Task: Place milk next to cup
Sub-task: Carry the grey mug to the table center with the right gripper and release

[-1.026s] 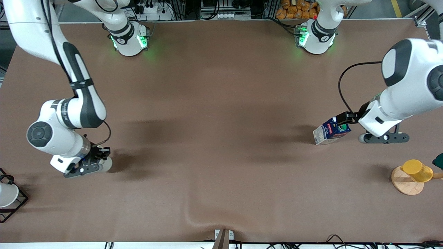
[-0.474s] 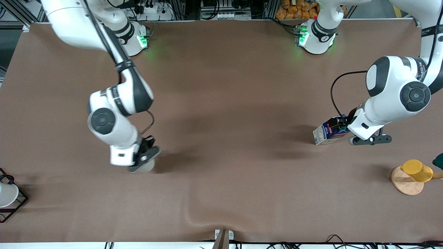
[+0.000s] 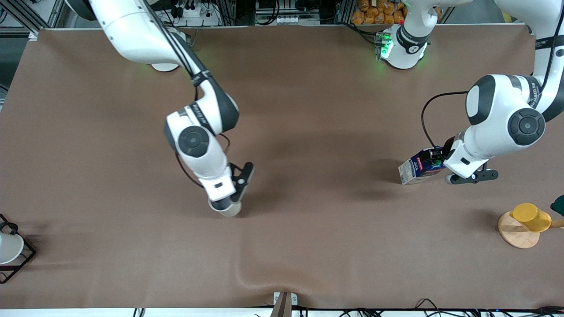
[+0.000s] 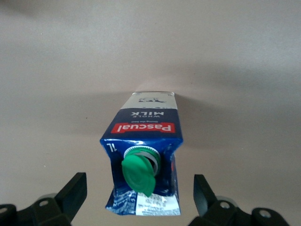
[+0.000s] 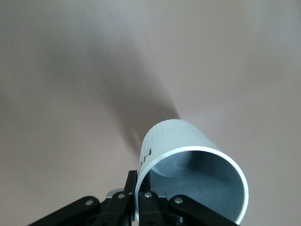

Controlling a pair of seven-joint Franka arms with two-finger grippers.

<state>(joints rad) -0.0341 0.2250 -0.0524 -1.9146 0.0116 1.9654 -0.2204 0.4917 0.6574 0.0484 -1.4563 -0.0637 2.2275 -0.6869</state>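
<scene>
**Milk carton between spread fingers; cup carried by the right arm**

Front view: The milk (image 3: pixel 418 168) stands on the brown table (image 3: pixel 308 246) toward the left arm's end, about midway between the robots' edge and the camera's edge. It is a small dark blue carton with a red label band and a white side. The left gripper (image 3: pixel 440 164) is at its top, mostly hidden by the wrist. The right gripper (image 3: pixel 229 207) is over the middle of the table, somewhat toward the right arm's end, with the cup (image 3: pixel 230 210) showing as a pale rim below it. A yellow cup (image 3: pixel 531 216) lies on a round wooden base (image 3: pixel 515 233) near the edge at the left arm's end. A white cup (image 3: pixel 8 247) sits in a black wire rack (image 3: pixel 24 257) at the edge at the right arm's end.

Left wrist view: The milk (image 4: pixel 143 162) has a gable top, a green round cap flipped open, and "Pascual" on the red band. The fingers (image 4: pixel 70 193) stand wide apart on either side of it, not touching.

Right wrist view: The cup (image 5: pixel 188 172) is white with a grey interior and small dark lettering. The fingers (image 5: pixel 146 200) are pinched shut on its rim.
</scene>
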